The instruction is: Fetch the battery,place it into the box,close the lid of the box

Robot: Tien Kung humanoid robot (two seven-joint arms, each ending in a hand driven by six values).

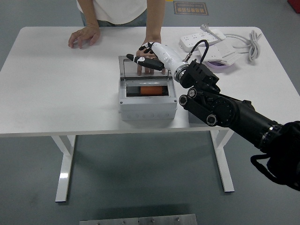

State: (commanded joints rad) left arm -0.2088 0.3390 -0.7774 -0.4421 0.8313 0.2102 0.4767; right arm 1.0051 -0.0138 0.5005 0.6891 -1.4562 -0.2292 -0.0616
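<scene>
While the right hand [149,58] hangs just over the top edge of the clear lid [144,69], the lid stands up at the back of the gray box [147,104]. Its long edge runs left to right, and the hand sits right at it, fingers stretched out flat and holding nothing. I think a push down and toward the near side would shut it. Inside the box lies the orange battery [151,90], so that part looks done. Only the right arm is near; no left arm shows at all. A person stands at the far side with one hand [84,36] flat on the white surface [51,84]. The person's other hand [149,65] is partly hidden behind the lid and the robot's fingers, so I cannot tell if it touches the lid.
</scene>
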